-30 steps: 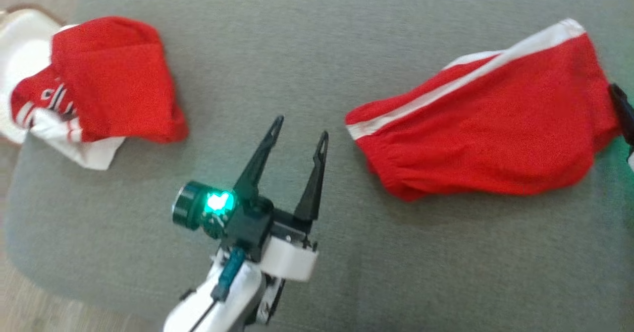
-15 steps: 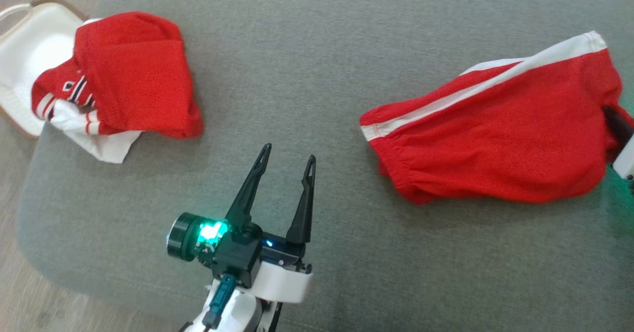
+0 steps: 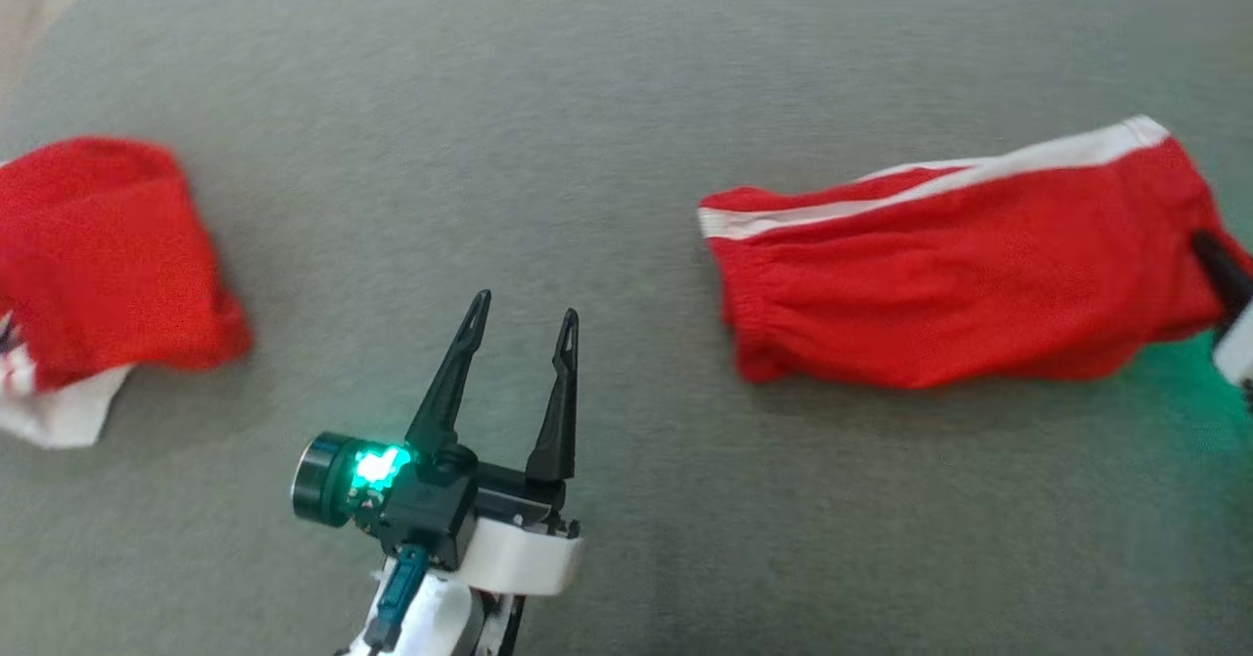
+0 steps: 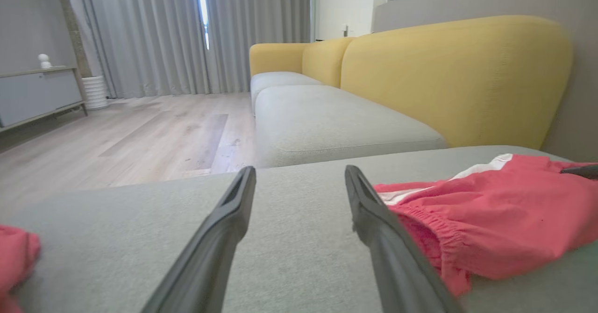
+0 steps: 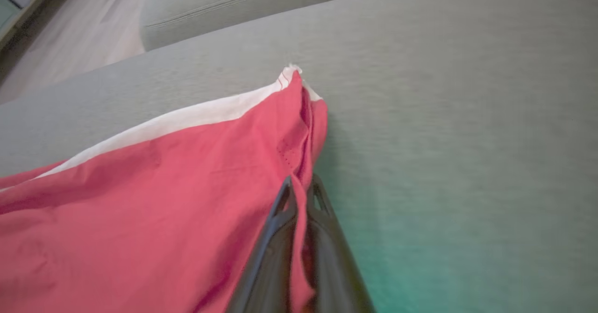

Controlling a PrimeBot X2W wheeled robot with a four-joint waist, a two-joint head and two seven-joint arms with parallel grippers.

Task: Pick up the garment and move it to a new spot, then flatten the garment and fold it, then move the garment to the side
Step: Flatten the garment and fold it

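In the head view, we find the soft red cloth shorts with a white side stripe (image 3: 940,284) lying rumpled on the right half of the broad grey fabric seat cushion (image 3: 587,98). The right gripper (image 3: 1206,250) sits at the cushion's right margin, its dark fingers pinched together on the hem there. The left gripper (image 3: 524,308) hovers over the cushion's near middle, fingers apart and holding nothing. A bundle of red and white cloth (image 3: 108,264) lies at the cushion's left edge.

In the left wrist view, the spread fingers frame bare cushion, and the gathered waistband of the shorts (image 4: 420,215) lies just beside one of them. Past the cushion's far edge stand a rounded yellow upholstered sofa back (image 4: 458,74) and a pale wooden floor (image 4: 140,135).

In the right wrist view, the two fingers are shut with a fold of red fabric (image 5: 299,163) caught between them, close to the white-striped corner.

We judge the shorts light and limp, so from a single pinch they will likely sag and bunch. They look neither fragile nor slippery. A second hold on the elastic waistband (the firmest edge) should let them hang flat. The cushion's bare centre offers the most room. Its left edge is taken, and at its near rim the cloth could slide to the floor.
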